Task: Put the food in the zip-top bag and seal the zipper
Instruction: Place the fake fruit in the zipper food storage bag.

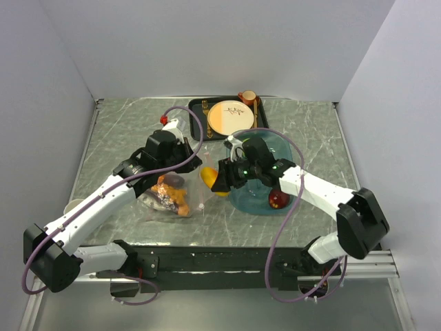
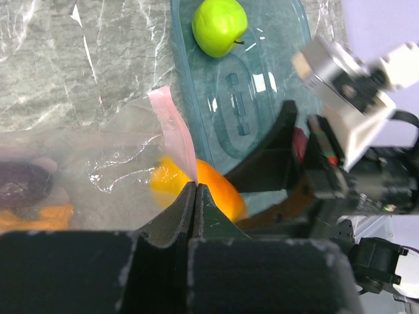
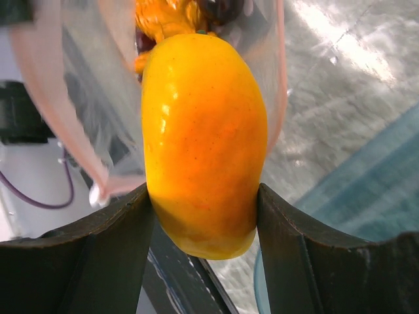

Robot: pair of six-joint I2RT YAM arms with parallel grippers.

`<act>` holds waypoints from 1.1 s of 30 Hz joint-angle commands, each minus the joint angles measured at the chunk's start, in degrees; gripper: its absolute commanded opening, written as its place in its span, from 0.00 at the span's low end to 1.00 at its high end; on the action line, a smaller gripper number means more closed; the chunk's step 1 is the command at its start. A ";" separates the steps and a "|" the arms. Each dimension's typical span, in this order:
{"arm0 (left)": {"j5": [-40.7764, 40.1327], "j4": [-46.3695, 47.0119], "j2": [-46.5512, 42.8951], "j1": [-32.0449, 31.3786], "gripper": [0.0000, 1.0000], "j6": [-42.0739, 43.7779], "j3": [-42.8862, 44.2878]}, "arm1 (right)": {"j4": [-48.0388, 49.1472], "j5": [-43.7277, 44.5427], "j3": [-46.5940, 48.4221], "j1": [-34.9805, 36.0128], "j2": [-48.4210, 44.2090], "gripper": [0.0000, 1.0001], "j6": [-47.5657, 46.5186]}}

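One orange fruit (image 3: pixel 203 118), gripped in the right tool (image 3: pixel 203 203), at the bag (image 2: pixel 98 154) mouth. The left tool (image 2: pixel 194 191), closed, pinches the pink zipper (image 2: pixel 173 127) just beside it.

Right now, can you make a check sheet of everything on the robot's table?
Surface: grey marbled tabletop.
Job's things: clear crinkly plastic bag holds several toy foods; green toy apple and red toy apple lie in the teal see-through tray.
Clutter: black tray at the back, with cream-and-orange plate and brown cup.
Grippers: left gripper shut on the bag's pale pink strip; right gripper clamps an orange-yellow toy fruit at the bag's mouth.
Cables: a purple cable loops from each arm.
Surroundings: pale walls on three sides.
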 commanded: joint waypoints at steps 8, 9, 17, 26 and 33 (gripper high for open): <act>-0.82 1.56 -1.39 -0.42 0.01 -1.18 -0.05 | 9.68 -5.51 8.36 1.18 6.68 0.42 8.87; -0.99 1.48 -1.56 -0.42 0.01 -1.18 0.04 | 9.43 -5.95 9.50 1.27 8.43 0.42 8.97; -5.74 -0.63 -5.43 -0.42 0.01 -0.66 0.49 | 10.48 -6.13 9.60 1.18 11.61 0.53 10.90; -6.35 -0.28 -6.31 -0.42 0.01 -0.92 0.39 | 11.19 -5.79 11.17 1.27 11.35 0.79 10.38; -6.27 -0.28 -6.31 -0.34 0.01 -0.83 0.22 | 3.38 3.67 12.49 0.65 7.49 0.89 6.51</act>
